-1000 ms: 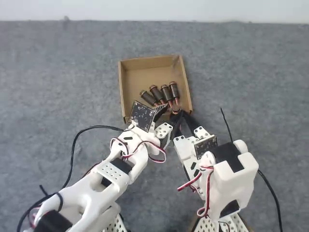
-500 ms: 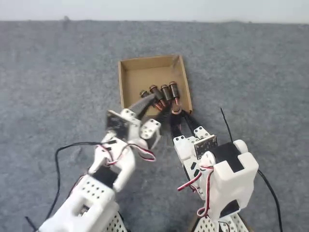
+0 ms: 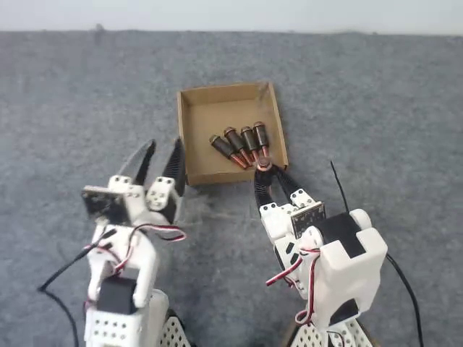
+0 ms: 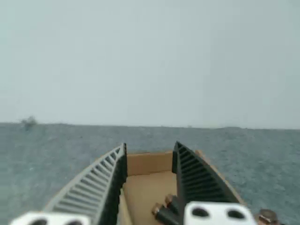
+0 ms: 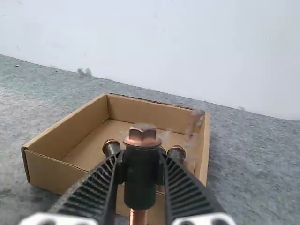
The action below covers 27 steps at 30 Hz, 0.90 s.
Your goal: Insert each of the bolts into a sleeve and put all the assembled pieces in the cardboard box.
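The cardboard box (image 3: 210, 116) sits at the table's middle, with several assembled bolt-and-sleeve pieces (image 3: 239, 144) lying side by side inside. My right gripper (image 3: 266, 181) stands at the box's near right corner, shut on an upright black sleeve with a copper bolt (image 5: 141, 164) through it; the bolt head (image 3: 263, 165) pokes out on top. My left gripper (image 3: 159, 163) is open and holds nothing, just left of the box's near left corner. In the left wrist view its fingers (image 4: 105, 180) frame the box (image 4: 145, 187) and some pieces (image 4: 164, 213).
Grey carpet (image 3: 376, 108) covers the table all round the box. A white wall (image 5: 187, 42) rises behind. Black cables (image 3: 340, 188) trail beside the right arm and near the left arm's base.
My left arm has pulled back from the box's near edge to the left, and its gripper now stands open. The right arm has kept still with its assembled piece.
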### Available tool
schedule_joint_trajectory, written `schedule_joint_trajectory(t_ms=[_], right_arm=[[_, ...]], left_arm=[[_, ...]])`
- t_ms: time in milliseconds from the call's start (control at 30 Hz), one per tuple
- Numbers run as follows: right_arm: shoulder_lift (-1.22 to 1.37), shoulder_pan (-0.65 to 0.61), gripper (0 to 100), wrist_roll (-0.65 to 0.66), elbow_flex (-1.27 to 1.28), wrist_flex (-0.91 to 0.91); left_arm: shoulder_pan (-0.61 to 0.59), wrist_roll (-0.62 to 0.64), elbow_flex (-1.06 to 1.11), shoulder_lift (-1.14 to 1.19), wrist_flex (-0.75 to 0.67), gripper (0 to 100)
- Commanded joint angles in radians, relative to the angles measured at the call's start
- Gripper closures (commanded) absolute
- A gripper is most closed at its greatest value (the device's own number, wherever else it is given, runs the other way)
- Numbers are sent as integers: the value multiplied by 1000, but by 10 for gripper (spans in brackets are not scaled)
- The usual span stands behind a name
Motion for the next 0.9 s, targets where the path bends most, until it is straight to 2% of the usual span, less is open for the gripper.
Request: schedule_joint_trajectory(t_ms=[0, 300, 567, 633, 733, 867], right_arm=[[-48, 21, 992, 6, 6, -28], [-48, 21, 992, 8, 12, -28], [-48, 30, 992, 8, 14, -28], [-48, 38, 992, 8, 14, -28], [-48, 38, 992, 8, 14, -28], [-51, 48, 992, 8, 14, -28]], left_arm=[[-104, 3, -122, -32, 164, 848], [-265, -3, -148, -31, 385, 848], [-298, -5, -10, -31, 384, 850], [-292, -5, 1, -31, 384, 882], [-296, -5, 7, -31, 353, 998], [-299, -5, 50, -31, 341, 991]])
